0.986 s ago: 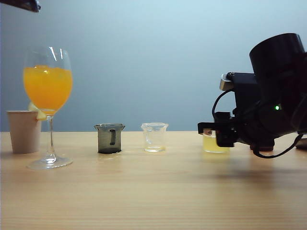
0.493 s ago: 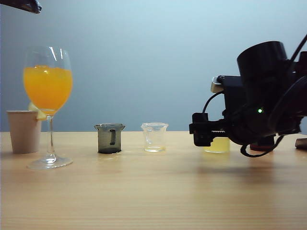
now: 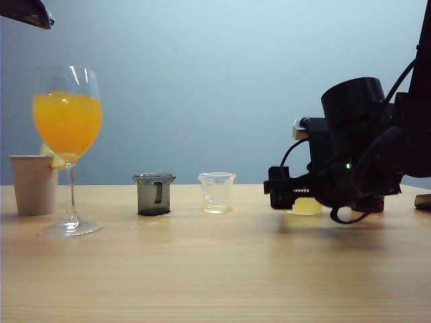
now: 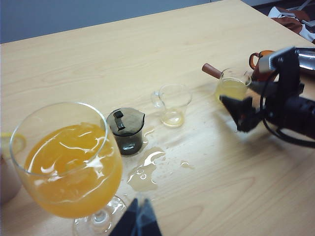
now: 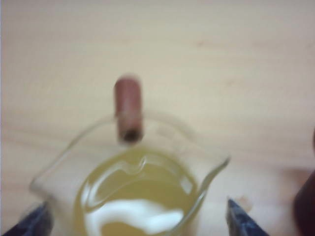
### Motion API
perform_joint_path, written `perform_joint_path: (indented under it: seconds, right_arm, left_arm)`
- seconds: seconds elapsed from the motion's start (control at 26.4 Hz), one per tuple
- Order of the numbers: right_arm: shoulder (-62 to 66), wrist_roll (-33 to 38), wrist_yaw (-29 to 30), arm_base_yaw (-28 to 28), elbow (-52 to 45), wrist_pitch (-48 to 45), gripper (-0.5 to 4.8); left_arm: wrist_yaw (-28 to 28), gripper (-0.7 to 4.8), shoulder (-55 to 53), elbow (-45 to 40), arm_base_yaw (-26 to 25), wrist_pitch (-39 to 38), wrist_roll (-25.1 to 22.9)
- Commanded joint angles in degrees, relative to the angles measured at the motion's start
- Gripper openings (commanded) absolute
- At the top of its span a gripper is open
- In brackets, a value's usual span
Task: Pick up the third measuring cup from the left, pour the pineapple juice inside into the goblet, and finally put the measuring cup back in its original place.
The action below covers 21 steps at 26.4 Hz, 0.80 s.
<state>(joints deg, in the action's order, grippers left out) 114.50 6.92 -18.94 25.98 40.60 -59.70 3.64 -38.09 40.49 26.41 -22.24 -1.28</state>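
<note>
Right gripper (image 5: pixel 135 219) spread wide — the third measuring cup (image 5: pixel 130 187) sits between its fingertips (image 5: pixel 241 221), unpinched. Left gripper (image 4: pixel 138 221) hovers by the goblet (image 4: pixel 69 167) — can't tell its state.

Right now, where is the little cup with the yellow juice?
The third measuring cup stands on the table at the exterior view's right, right of the clear empty cup, with the open right gripper around it.

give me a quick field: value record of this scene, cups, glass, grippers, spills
goblet: far left, holds deep orange liquid
paper cup: behind goblet
dark cup: first in row
clear cup: second, nearly empty
third measuring cup: on table, brown handle
pineapple juice: in third cup
right gripper: open, astride third cup
left gripper: high near goblet, state unclear
spill: puddle by dark cup
</note>
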Motion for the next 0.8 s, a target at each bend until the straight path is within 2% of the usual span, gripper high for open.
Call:
perform_joint_path:
  seconds: [0.04,0.8]
  right_arm:
    - [0.5,0.0,-0.2,-0.8,1.0,-0.9,4.79]
    - [3.7,0.0,1.1,-1.4,5.1,1.7,4.79]
  left_arm:
    - [0.2,-0.05,0.1,0.2,0.0,0.0,0.2]
    - [0.0,-0.05,0.1,0.1,0.0,-0.1,0.2]
